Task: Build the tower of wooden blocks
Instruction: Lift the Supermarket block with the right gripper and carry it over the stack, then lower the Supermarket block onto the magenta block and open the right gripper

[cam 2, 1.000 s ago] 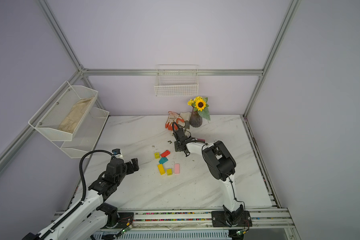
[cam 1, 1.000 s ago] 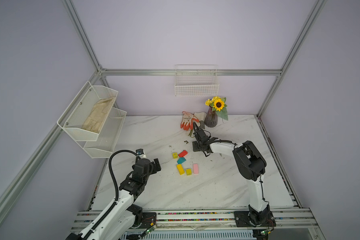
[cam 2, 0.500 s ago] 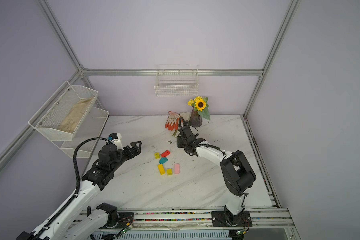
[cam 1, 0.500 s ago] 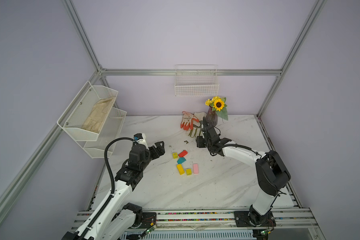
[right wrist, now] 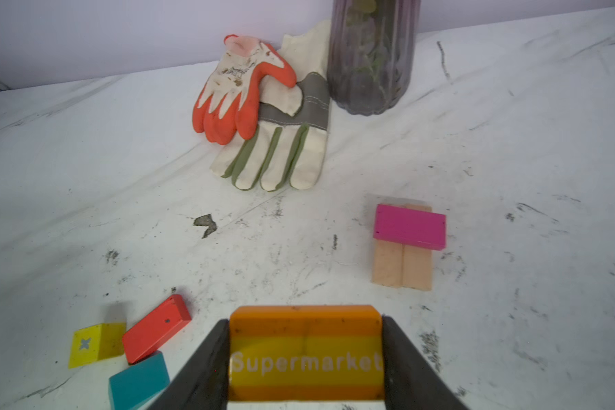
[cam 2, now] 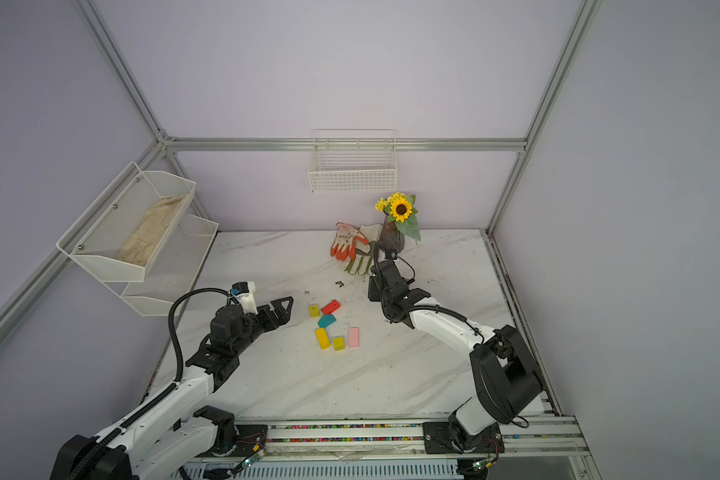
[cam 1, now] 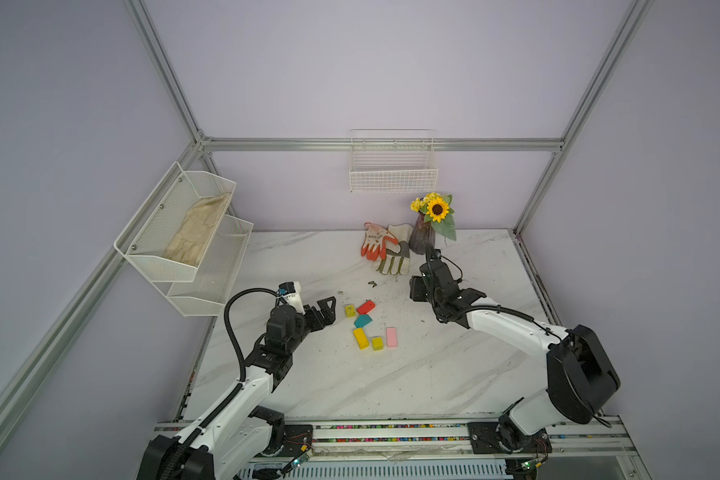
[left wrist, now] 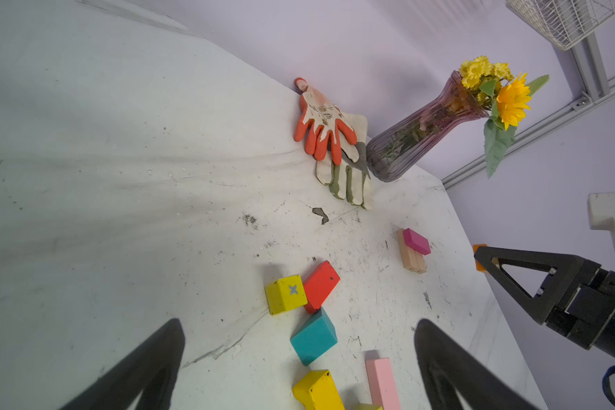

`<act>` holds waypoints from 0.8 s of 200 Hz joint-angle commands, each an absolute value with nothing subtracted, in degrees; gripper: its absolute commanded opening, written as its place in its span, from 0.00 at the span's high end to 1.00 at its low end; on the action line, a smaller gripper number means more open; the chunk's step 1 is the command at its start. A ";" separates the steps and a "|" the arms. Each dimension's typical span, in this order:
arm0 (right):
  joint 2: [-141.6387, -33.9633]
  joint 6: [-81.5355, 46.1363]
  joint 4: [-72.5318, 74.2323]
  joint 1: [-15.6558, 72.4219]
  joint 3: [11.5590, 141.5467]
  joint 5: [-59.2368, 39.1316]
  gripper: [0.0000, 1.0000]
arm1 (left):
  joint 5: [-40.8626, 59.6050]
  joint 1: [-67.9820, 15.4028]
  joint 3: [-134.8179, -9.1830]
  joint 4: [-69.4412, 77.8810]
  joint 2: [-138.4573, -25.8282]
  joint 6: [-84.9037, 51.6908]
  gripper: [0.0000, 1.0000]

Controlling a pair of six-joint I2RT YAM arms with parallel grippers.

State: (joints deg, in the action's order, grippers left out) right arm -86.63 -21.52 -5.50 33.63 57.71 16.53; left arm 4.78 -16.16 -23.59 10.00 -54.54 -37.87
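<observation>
The right end effector [right wrist: 306, 321] grips the orange block [right wrist: 305, 340] end to end. Its likely target, a magenta block [right wrist: 409, 226] crosswise on two tan bars [right wrist: 402, 269], lies just ahead, long axis nearly parallel. The left end effector [cam 1: 324, 311], wide open and empty, is farther off.

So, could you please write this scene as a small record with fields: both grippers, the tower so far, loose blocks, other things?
left gripper: open, holding nothing
right gripper: shut on the orange wooden block printed Supermarket
tower so far: magenta wooden bar lying across two tan wooden bars
loose blocks: yellow cube with grey cross, red bar, teal pentagon block, yellow bar, small yellow cube, pink bar
other things: ribbed purple glass vase with sunflower, orange-and-white glove, green-striped glove
</observation>
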 commanded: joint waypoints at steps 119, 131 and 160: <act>-96.96 -19.08 -2.42 25.10 57.95 12.91 0.92 | 4.13 -18.63 -30.41 8.44 -56.17 -34.18 0.01; -98.00 -18.75 -2.16 24.81 58.54 12.92 0.91 | 3.89 -18.63 -30.50 8.18 -56.16 -33.95 0.00; -100.79 -18.17 -0.89 23.78 59.79 11.50 0.91 | 3.28 -18.62 -30.67 7.64 -56.07 -34.01 0.00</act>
State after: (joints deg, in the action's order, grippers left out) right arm -98.50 -19.14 -2.76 24.71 57.93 12.75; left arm 4.21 -18.20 -24.40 7.20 -56.42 -35.66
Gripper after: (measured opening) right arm 0.601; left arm 0.996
